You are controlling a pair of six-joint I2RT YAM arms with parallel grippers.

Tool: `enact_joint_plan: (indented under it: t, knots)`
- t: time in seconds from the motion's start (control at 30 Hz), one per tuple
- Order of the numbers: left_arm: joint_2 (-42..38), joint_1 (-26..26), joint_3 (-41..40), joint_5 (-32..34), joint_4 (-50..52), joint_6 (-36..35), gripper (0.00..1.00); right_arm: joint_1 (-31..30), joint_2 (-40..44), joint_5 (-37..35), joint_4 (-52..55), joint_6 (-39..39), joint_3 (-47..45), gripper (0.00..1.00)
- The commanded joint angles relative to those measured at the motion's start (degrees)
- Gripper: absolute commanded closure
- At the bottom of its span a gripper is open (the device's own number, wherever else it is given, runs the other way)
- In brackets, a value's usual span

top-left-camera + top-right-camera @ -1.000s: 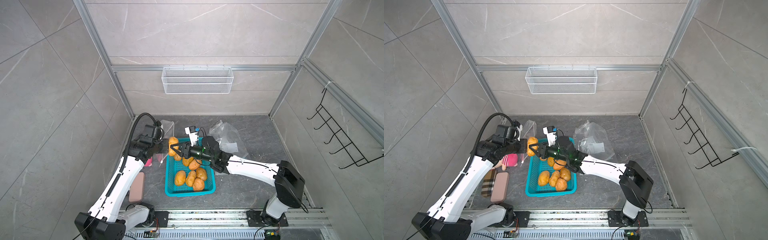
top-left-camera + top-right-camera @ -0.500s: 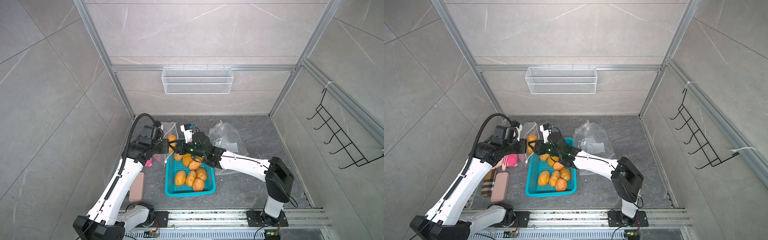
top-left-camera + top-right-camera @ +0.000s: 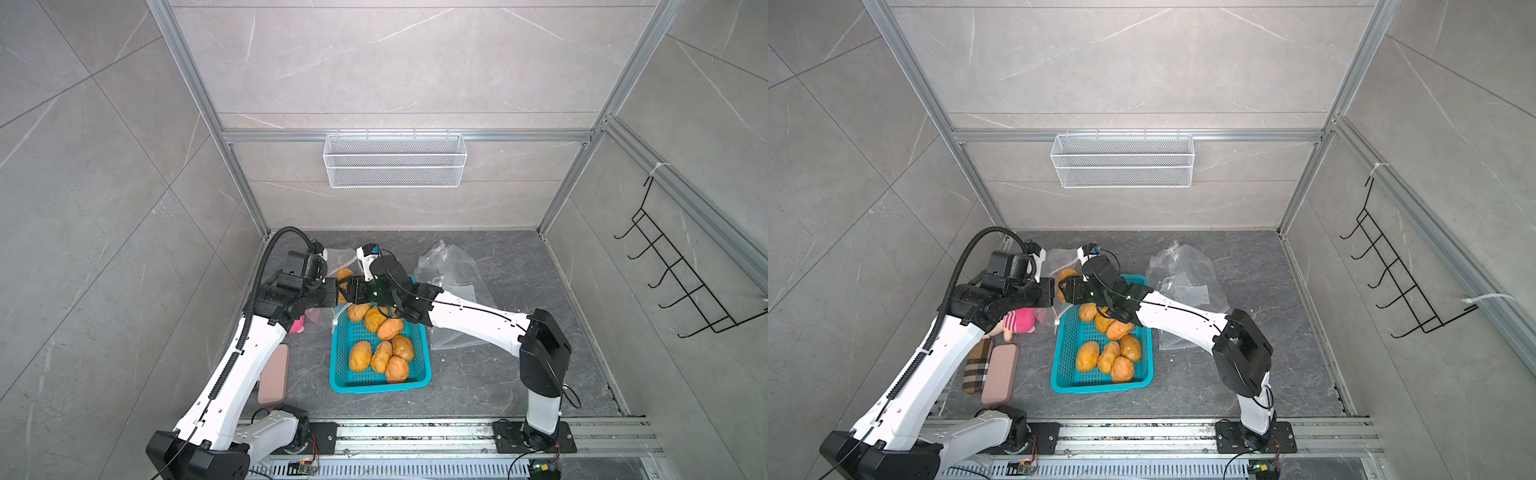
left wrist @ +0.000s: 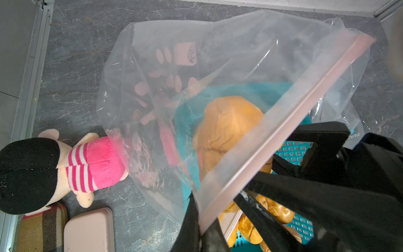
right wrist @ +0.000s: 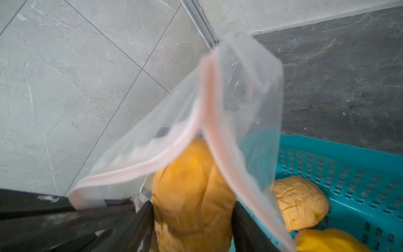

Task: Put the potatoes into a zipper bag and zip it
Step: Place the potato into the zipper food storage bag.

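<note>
At the far left corner of the basket (image 3: 374, 386), well above its rim, the held potato (image 5: 192, 174) is seen part way into the mouth of the zipper bag (image 4: 174, 65).

A miss is judged the main risk. The mouth is held at one spot only, so it hangs narrow and slack, and the pink zip strip is draped across the potato. If the potato is let go here, it could be caught on that strip and tipped back into the basket or onto the floor. The bag could also be pushed away instead of entered. Once weight is taken, the thin rim might be dragged out of its clamp.

The potato is flanked by the fingers (image 5: 139, 224) of the right gripper (image 5: 193, 204), which stand part-open and lie against its two long sides. Its near end is seated between them and its far end stands clear beyond the tips.

To the left, the bag is hung from the left gripper (image 4: 207, 224), whose jaws are clamped tight on the zip strip. The other potatoes (image 3: 382, 353) are left lying in the basket, nearer and to the right.
</note>
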State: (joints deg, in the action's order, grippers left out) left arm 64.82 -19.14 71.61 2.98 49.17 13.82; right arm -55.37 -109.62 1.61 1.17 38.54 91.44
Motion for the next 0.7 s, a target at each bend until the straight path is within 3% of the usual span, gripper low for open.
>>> enact_joint_plan:
  t: [0.0, 0.23, 0.4, 0.67]
  knots:
    - [-0.88, -0.11, -0.07, -0.6, -1.79, -0.93, 1.0, -0.17, -0.04, -1.51, 3.06, -1.98, 1.96, 0.38]
    - [-0.3, -0.11, -0.07, -0.17, -1.55, -0.92, 1.0, -0.18, 2.61, 0.7, 1.47, -4.23, -0.18, 0.35]
    - [0.13, -0.15, -0.1, -0.07, -1.36, -1.01, 1.0, -0.17, 10.9, 1.8, 0.8, -10.1, -6.49, 0.37]
    - [0.76, -0.13, 0.15, -1.09, -1.17, -0.89, 1.0, -0.04, 27.88, -12.4, 7.16, -16.66, -20.63, 0.39]
